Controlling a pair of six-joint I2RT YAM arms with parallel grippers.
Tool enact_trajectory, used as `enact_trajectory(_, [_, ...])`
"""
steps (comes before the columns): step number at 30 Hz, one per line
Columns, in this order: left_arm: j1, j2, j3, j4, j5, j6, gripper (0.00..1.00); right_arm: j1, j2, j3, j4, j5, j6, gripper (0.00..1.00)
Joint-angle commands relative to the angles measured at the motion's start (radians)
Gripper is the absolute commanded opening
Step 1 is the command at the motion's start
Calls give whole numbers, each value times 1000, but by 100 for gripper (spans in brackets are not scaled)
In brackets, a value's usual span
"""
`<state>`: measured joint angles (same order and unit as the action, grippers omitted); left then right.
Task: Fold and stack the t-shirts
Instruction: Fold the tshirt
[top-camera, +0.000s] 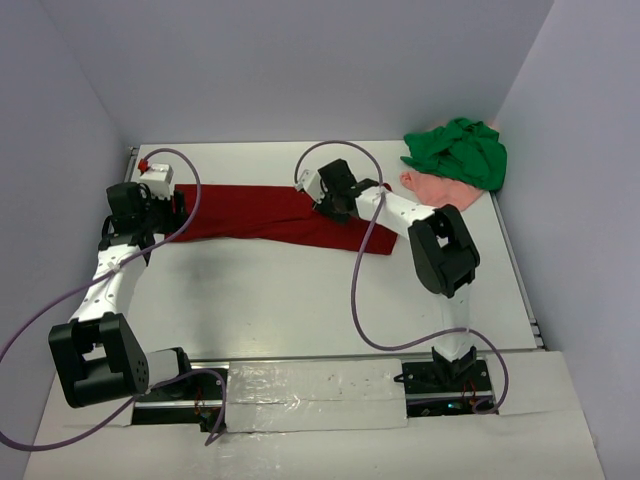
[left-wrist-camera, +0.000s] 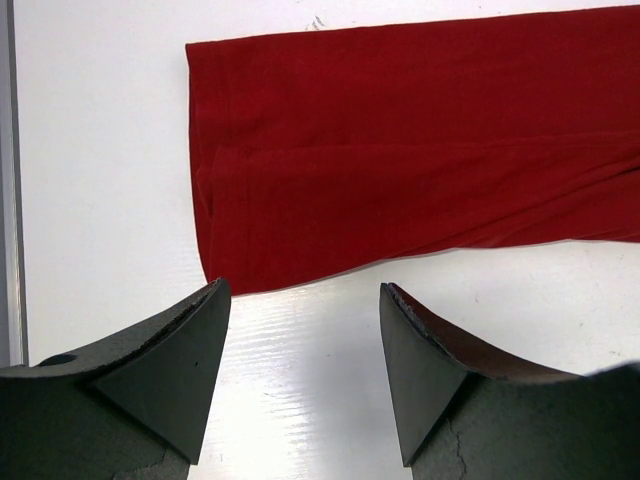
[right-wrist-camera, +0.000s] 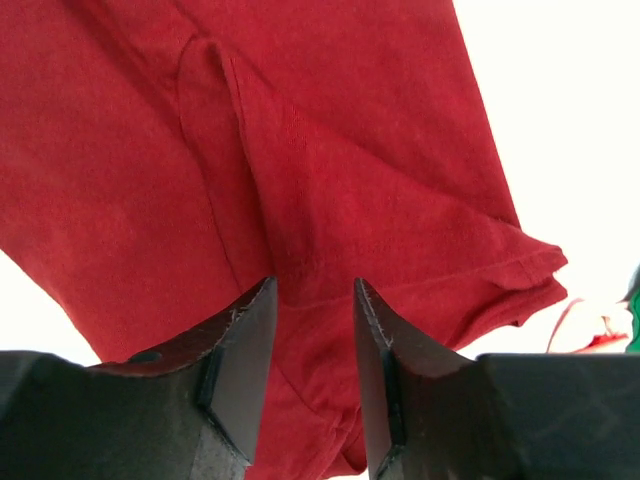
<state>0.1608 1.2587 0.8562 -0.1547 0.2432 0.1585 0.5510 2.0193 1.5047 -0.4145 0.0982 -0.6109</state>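
Inspecting the dark red t-shirt (top-camera: 265, 212): it lies flat, with the green t-shirt (top-camera: 460, 150) and pink t-shirt (top-camera: 438, 188) heaped beyond its right end. My left gripper (left-wrist-camera: 302, 290) hangs spread and empty just off its left hem corner. My right gripper (right-wrist-camera: 314, 285) stands half-closed over its sleeve end; cloth pinched or not, I cannot tell. Judged soft, light, limp: grip at corners and seams.

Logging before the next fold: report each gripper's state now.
Left gripper: open, holding nothing.
Right gripper: jaws partly apart at the dark red t-shirt; whether it grips cloth cannot be told.
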Motion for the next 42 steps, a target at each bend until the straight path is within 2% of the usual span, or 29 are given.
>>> enact_trajectory(1, [9,-19,4,3,18,-4,70,-11,27,52,-29,-15,14,43])
enact_trajectory(10, [14,-9,7,-9,41,-1,69,-22,99,135,-124,-2,25,47])
enact_trajectory(13, [16,-12,6,-3,42,-1,69,-20,113,144,-125,11,25,44])
enact_trajectory(15, [16,-13,3,-5,45,-1,69,-22,114,141,-121,15,26,34])
enact_trajectory(16, [16,-12,3,-2,45,-1,69,-23,117,141,-122,14,26,25])
enact_trajectory(17, [16,-12,0,0,45,-1,68,-22,122,143,-124,14,20,10])
enact_trajectory(19, [17,-10,-3,4,47,-2,68,-23,127,144,-118,20,23,0])
enact_trajectory(28, [17,-4,-11,7,57,-2,68,-14,133,134,-24,98,14,0])
enact_trajectory(34, [16,-5,-16,12,62,-2,67,-7,139,146,85,185,14,0])
enact_trajectory(42, [17,1,-16,17,68,-7,67,15,148,161,236,225,26,0])
